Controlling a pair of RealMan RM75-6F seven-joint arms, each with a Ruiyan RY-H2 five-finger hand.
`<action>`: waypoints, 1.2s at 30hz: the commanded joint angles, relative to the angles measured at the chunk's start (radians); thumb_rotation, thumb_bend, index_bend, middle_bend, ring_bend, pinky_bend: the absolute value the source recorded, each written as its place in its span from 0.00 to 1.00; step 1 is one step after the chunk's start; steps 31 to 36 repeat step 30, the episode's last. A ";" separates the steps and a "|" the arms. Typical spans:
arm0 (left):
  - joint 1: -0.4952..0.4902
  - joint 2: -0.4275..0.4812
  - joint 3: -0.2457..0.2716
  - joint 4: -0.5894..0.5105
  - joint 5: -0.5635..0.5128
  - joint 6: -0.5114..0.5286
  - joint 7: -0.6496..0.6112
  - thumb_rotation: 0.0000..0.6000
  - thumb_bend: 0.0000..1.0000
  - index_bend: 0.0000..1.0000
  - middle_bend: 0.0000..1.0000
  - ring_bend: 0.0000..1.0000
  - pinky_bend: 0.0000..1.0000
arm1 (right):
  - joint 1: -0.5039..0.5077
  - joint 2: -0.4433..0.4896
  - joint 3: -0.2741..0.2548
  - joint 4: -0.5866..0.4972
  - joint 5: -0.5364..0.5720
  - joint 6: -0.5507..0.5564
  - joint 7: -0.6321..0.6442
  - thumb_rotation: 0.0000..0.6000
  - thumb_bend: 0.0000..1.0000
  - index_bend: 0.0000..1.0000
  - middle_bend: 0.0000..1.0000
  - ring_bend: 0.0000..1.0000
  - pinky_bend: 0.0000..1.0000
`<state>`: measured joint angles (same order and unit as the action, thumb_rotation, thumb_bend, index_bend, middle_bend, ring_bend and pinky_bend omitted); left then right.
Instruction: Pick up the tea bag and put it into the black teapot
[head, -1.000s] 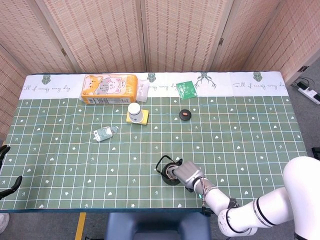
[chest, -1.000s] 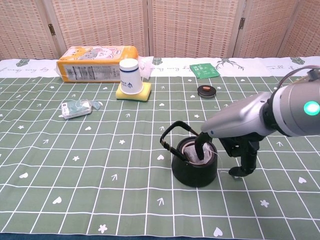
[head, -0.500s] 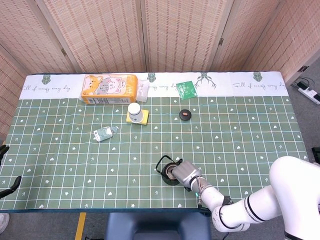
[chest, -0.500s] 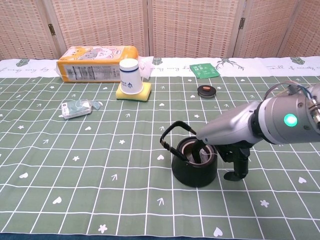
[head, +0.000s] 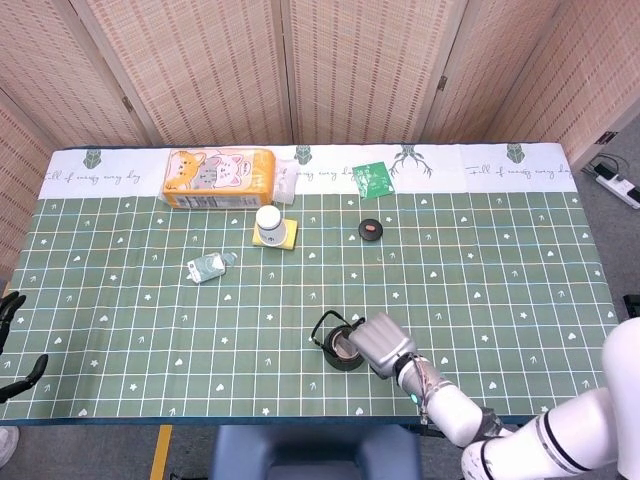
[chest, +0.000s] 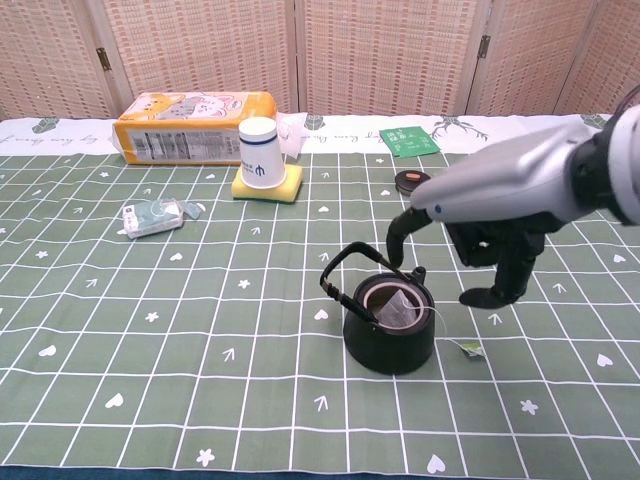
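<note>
Orange pkg w/ cat print (head: 219, 178) at back left of green grid tablecloth (head: 120, 300); white bottle upright on yellow sponge (chest: 270, 186) just in front. Small clear wrapped packet (head: 208, 266) further left, nearer front. Green sachet (head: 372, 178) at back centre, black lid w/ red dot (chest: 413, 182) near it

Tea bag (chest: 401, 311) in teapot (chest: 389, 343), right hand (chest: 487, 245) just above its right.
</note>
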<state>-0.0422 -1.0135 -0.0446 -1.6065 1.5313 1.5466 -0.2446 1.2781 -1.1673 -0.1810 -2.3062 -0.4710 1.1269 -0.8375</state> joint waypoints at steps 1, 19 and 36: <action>0.000 -0.002 0.005 -0.003 0.006 0.000 0.016 1.00 0.35 0.00 0.00 0.00 0.00 | -0.149 0.071 -0.073 -0.050 -0.272 0.181 0.018 1.00 0.43 0.19 0.97 1.00 0.82; 0.003 -0.026 0.032 -0.025 0.066 0.018 0.130 1.00 0.35 0.00 0.00 0.00 0.00 | -0.901 -0.123 -0.206 0.625 -0.854 0.650 0.448 1.00 0.43 0.01 0.00 0.09 0.00; -0.006 -0.044 0.038 -0.030 0.058 -0.007 0.176 1.00 0.34 0.00 0.00 0.00 0.00 | -0.973 -0.091 -0.125 0.667 -0.930 0.570 0.532 1.00 0.43 0.01 0.00 0.07 0.00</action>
